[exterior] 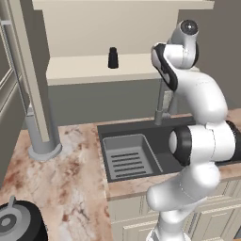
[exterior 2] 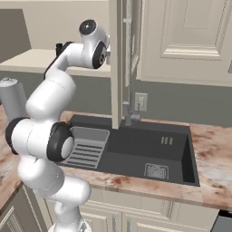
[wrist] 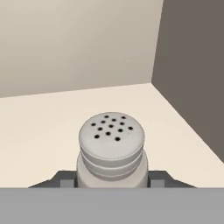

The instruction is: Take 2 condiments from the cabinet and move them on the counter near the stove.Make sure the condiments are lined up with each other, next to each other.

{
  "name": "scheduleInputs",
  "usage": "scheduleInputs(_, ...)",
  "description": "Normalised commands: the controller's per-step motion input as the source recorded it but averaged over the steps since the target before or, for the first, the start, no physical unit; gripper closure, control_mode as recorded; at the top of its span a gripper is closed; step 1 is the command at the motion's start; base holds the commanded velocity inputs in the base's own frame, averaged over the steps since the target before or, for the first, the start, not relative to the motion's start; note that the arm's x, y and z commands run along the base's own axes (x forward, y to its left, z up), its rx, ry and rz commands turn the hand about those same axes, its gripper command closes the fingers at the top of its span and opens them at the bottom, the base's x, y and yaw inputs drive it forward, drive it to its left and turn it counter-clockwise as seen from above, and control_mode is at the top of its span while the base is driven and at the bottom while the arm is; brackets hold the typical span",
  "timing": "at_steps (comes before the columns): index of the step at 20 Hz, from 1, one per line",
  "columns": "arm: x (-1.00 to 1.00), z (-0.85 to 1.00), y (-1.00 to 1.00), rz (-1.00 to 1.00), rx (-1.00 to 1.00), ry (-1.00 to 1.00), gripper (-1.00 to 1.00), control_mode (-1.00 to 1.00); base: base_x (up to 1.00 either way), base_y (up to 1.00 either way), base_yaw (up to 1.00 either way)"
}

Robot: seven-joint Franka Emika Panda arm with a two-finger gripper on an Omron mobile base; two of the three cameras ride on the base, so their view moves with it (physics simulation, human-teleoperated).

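In the hand view a pale grey-beige condiment shaker (wrist: 112, 144) with a rounded, holed cap stands upright on the cream cabinet shelf (wrist: 39, 122), near the shelf's right rear corner. My gripper (wrist: 113, 180) is shut on it, one dark fingertip (wrist: 66, 179) pressing each side of its body. The black condiment shaker (exterior: 113, 57) with a tapered top stands alone on the same shelf (exterior: 80, 70), to the left of my hand. The arm reaches up from in front of the counter (exterior: 70, 174) into the cabinet. The stove is out of view.
A dark grey sink (exterior: 136, 150) with a steel faucet (exterior: 162, 108) lies under the arm. A grey cylinder on a round base (exterior: 42, 136) stands on the counter at left. The open cabinet door (exterior 2: 115, 63) hangs beside the arm. A black round pot (exterior: 19, 223) sits at lower left.
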Motion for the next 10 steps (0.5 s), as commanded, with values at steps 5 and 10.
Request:
scheduleInputs(5,-1.0,0.0,0.0,0.08,0.0,-0.12,1.0,-1.0,0.0,0.0,0.0)
scheduleInputs(10,-1.0,0.0,0.03,0.15,0.0,-0.12,1.0,-1.0,0.0,0.0,0.0)
